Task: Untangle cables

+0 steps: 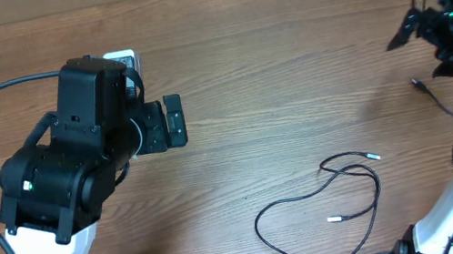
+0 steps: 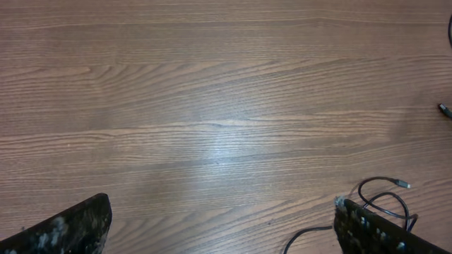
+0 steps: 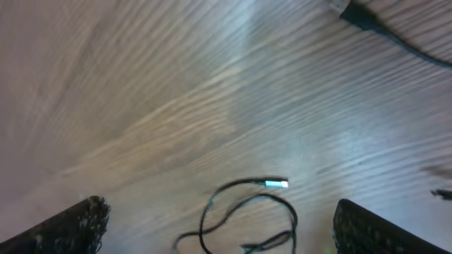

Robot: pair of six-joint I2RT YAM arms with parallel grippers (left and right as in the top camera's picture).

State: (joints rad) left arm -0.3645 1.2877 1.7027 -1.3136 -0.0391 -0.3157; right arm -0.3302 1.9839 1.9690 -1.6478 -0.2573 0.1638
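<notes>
Looped cable [image 1: 366, 156]: lies on the table [image 1: 289, 61] in one loose open loop, both small plug ends free, one inside the loop and one at its far edge; no knot shows in it
Second cable [image 1: 428, 93]: lies to the right of the looped cable and well apart from it, plug end on the wood, its other end lost under the right arm
Left gripper [image 2: 222, 206]: jaws spread wide, nothing between them, hanging over bare wood well to the left of the looped cable
Right gripper [image 3: 220, 206]: jaws spread wide and empty, raised above the second cable, touching neither cord
Done: the two cords look parted, with no crossing between them
Left: judging by this, little; perhaps laying the loop out straight, if that is wanted
</notes>
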